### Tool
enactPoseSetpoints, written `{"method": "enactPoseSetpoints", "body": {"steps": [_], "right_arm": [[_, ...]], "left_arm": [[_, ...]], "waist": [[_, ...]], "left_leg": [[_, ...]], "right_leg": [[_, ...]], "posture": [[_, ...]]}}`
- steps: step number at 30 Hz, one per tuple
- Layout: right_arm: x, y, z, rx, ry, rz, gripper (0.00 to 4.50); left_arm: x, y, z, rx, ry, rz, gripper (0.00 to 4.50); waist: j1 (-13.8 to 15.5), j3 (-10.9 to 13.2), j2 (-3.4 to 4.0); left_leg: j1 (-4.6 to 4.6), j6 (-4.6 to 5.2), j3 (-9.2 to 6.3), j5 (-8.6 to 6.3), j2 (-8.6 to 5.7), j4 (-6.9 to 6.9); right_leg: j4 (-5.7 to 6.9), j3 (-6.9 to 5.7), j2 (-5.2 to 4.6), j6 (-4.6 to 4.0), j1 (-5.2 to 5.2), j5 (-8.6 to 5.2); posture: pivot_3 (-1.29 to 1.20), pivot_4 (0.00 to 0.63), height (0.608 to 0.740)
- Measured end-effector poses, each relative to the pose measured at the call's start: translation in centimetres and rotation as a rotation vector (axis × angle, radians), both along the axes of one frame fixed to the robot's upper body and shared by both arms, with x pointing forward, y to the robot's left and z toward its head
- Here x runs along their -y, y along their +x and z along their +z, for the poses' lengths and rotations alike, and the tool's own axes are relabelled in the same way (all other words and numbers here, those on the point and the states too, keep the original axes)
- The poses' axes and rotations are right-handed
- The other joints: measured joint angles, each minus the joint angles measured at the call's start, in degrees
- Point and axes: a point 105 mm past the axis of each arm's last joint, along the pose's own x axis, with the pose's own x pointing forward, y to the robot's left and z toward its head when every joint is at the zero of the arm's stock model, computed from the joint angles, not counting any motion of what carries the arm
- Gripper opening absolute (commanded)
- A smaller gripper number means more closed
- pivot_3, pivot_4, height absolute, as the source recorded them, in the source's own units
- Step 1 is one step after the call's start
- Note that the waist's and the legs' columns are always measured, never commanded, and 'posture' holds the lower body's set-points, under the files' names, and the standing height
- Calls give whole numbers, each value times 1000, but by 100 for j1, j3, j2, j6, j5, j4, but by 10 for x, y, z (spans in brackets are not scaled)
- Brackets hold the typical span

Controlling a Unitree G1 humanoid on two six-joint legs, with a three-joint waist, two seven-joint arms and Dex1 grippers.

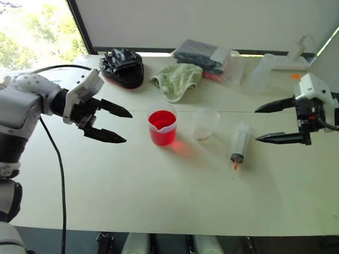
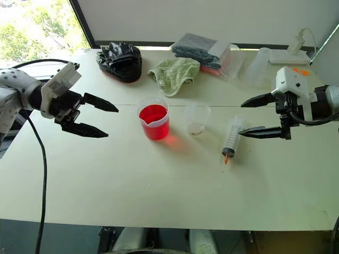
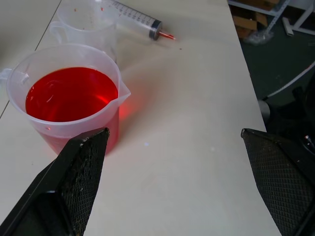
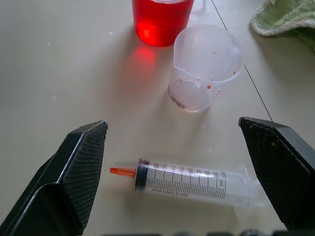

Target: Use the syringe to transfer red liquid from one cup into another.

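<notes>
A spouted clear beaker holding red liquid stands mid-table. Just right of it is a narrower clear cup, empty apart from a few red specks. The syringe lies flat on the table to the right of that cup, its orange tip toward the near edge. My left gripper hovers open to the left of the beaker, pointing at it. My right gripper hovers open just right of the syringe, which lies between and below its fingers in the right wrist view. Neither holds anything.
Along the table's far side lie a black padded mitt, a green cloth, a dark packet in clear wrap, a clear container and a white power strip. A black cable hangs by my left arm.
</notes>
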Motion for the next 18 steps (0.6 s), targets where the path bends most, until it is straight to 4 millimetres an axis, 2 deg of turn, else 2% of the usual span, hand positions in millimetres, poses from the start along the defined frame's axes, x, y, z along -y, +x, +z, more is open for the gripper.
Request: {"method": "enactPoseSetpoints", "body": {"steps": [3, 8, 18], "right_arm": [[-5, -1, 1, 9, 0, 12, 4462], [-7, -4, -1, 6, 6, 21, 4462], [-8, -10, 1, -20, 57, -11, 4462]], "left_arm": [[-3, -3, 3, 11, 10, -3, 4500], [6, -2, 0, 6, -13, -38, 4500], [11, 3, -1, 20, -30, -41, 4500]], "waist": [[-1, 0, 0], [4, 1, -2], [-11, 1, -2]], "left_leg": [[0, 0, 0, 0, 0, 0], [0, 0, -1, 0, -2, 4], [1, -1, -1, 1, -1, 8]], "right_leg": [[0, 0, 0, 0, 0, 0], [1, -2, 0, 0, 3, 0], [14, -1, 3, 0, 0, 0]], "posture": [[0, 150, 711], [0, 150, 711], [0, 150, 711]]}}
